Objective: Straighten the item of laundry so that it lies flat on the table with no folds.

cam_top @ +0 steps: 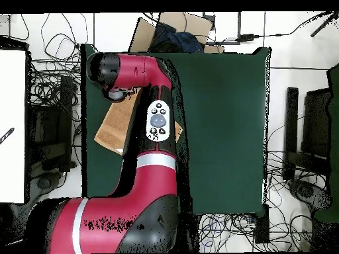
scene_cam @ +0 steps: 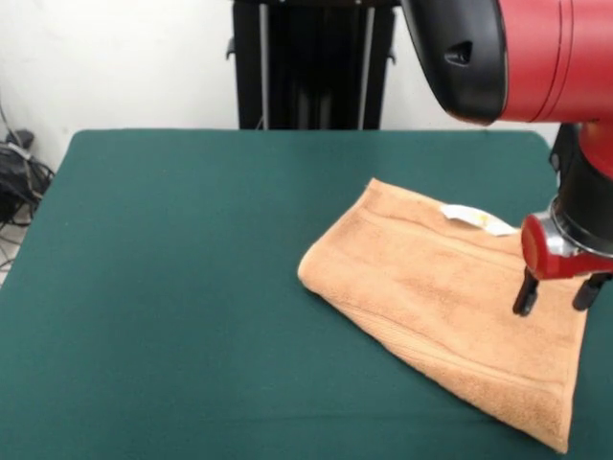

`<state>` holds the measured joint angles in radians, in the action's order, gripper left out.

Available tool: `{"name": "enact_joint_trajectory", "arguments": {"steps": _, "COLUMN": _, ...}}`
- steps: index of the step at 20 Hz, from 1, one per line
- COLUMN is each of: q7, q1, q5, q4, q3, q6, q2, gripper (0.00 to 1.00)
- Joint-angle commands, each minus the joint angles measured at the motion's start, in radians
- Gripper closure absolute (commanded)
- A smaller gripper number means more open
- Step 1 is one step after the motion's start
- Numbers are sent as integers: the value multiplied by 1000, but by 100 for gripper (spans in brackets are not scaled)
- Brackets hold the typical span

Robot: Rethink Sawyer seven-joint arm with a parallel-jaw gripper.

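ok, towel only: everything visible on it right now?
The towel is light orange-brown terry with woven border bands and a small white label at its far edge. It lies spread and skewed on the green table, one corner at the near edge. The open gripper is over its right part; not touching it.

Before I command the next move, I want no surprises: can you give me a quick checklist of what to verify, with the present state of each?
1. Small orange-brown terry towel fully on the dark green felt table: cannot tell, it runs close to the front view's bottom-right edge.
2. Towel flat, no folds: not ok, it looks doubled over with a rounded folded edge.
3. Black-fingered gripper open: ok, fingers apart.
4. Gripper over the towel: ok, by its right side, away from the white label.
5. Fingers touching cloth: no.
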<state>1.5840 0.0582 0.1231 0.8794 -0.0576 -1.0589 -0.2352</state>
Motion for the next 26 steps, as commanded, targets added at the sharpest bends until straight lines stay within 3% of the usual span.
{"name": "enact_joint_trajectory", "arguments": {"steps": 1, "q7": 58, "q1": -20, "q5": -16, "q4": 216, "q3": 86, "q6": 149, "q2": -69, "gripper": 0}}
{"name": "enact_joint_trajectory", "arguments": {"steps": 6, "q7": 19, "q1": -60, "q5": -25, "q4": 334, "q3": 79, "q6": 162, "q2": -125, "gripper": 0}}
{"name": "enact_joint_trajectory", "arguments": {"steps": 11, "q7": 62, "q1": -71, "q5": -6, "q4": 405, "q3": 98, "q6": 243, "q2": -140, "gripper": 0}}
{"name": "enact_joint_trajectory", "arguments": {"steps": 18, "q7": -5, "q1": -123, "q5": -30, "q4": 425, "q3": 123, "q6": 264, "q2": -114, "gripper": 0}}
{"name": "enact_joint_trajectory", "arguments": {"steps": 26, "q7": 25, "q1": -157, "q5": -11, "q4": 496, "q3": 168, "q6": 352, "q2": -124, "gripper": 0}}
